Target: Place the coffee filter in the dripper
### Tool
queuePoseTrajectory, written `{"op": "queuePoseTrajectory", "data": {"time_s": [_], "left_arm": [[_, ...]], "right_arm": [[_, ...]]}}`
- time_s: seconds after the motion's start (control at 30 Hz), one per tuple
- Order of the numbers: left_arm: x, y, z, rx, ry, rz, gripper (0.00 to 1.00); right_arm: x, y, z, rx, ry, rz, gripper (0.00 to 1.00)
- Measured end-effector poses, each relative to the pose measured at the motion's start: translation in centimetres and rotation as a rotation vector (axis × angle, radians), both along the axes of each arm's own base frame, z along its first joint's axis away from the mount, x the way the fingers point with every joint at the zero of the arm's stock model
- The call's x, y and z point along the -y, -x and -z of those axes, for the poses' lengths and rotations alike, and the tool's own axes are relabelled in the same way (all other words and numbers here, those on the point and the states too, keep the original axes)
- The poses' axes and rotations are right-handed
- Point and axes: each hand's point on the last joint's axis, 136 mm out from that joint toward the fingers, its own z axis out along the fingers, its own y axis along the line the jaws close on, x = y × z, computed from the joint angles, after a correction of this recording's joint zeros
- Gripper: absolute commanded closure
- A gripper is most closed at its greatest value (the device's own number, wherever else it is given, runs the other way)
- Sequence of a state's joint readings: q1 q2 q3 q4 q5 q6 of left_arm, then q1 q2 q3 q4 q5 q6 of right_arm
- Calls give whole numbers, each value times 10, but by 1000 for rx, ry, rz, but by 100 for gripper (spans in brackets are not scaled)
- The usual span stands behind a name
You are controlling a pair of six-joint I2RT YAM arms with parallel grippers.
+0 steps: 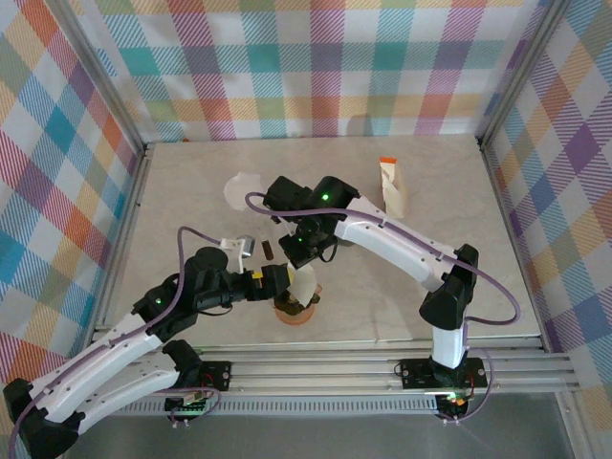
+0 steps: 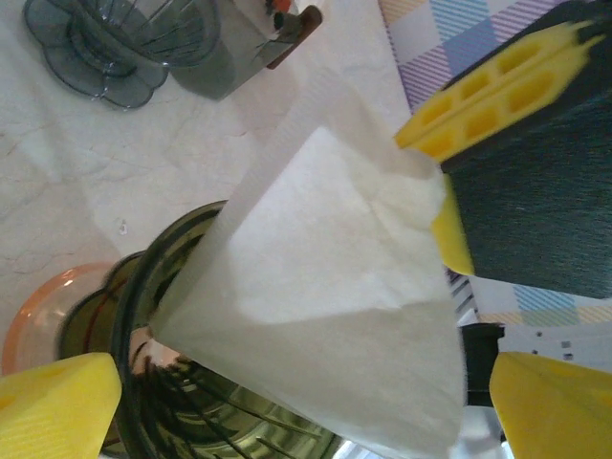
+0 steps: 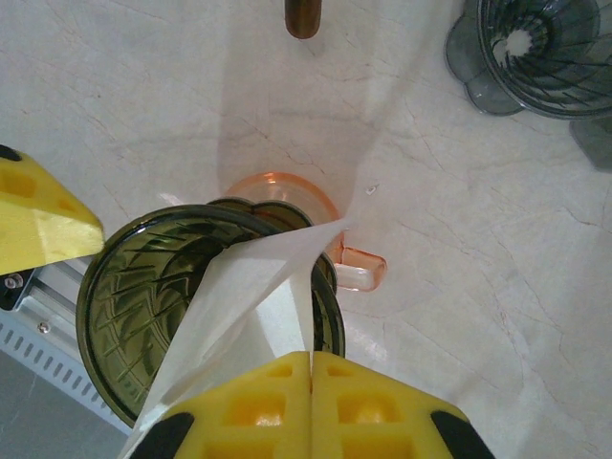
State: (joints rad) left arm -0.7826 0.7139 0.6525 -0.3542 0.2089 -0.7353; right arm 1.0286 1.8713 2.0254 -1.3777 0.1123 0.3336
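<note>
Walls of many-coloured plaid cloth close in a pale, marble-veined table (image 1: 191,191). Near its front edge stands the dripper (image 3: 134,306), a dark, smoky, see-through cone with moulded ribs inside. It sits on a peach-tinted translucent cup (image 3: 361,270) whose small handle sticks out to one side.

My right pincer (image 3: 311,382) is closed flat on the coffee filter (image 3: 249,287), its yellow honeycombed fingers meeting on the paper. The filter is a white, slightly crinkled paper cone, folded flat. It hangs tilted over the dripper's mouth and is not seated down inside. I cannot tell whether its edge touches the rim.

My left pincer (image 2: 306,402) is spread wide, one yellow finger on either side of the paper and clear of it, crowding the same spot from the other side.

Farther back a second dripper (image 3: 545,48), grey and ribbed with a scalloped base, stands beside a brown handle (image 3: 302,14). A spare filter (image 1: 241,189) lies well apart on the table, and a tan packet (image 1: 392,186) with an orange tab lies toward the far right.
</note>
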Motion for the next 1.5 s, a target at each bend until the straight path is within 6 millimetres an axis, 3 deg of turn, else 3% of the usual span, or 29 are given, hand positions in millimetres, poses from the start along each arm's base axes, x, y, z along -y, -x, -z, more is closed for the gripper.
{"op": "queuePoseTrajectory", "data": {"time_s": [0.1,0.3,0.43,0.7,0.87,0.97,1.17,1.37,1.5], "left_arm": [[2,-1,0,1,2,3,1],[5,-3,1,-5,-10,8,16],[4,-2,1,-7,-10,4,17],[-3,1,2,-10,-25,-14,18],[-5,0,3,-9,-33,-23,18],[-5,-1,3,-9,-35,-25,18],[-8,0,6,-17,-48,-33,17],[-17,2,-1,2,-46,-61,14],[-31,3,-20,48,-33,-109,10]], "right_arm": [[0,0,0,1,-1,0,94],[-1,-1,0,4,-6,3,89],[-2,-2,-1,11,-7,5,83],[-9,-10,-10,66,-67,23,60],[2,-7,-27,144,-156,32,39],[10,-1,-41,198,-260,30,33],[18,21,-49,234,-475,-9,38],[0,35,-41,238,-522,-86,37],[-10,48,-33,236,-531,-137,37]]}}
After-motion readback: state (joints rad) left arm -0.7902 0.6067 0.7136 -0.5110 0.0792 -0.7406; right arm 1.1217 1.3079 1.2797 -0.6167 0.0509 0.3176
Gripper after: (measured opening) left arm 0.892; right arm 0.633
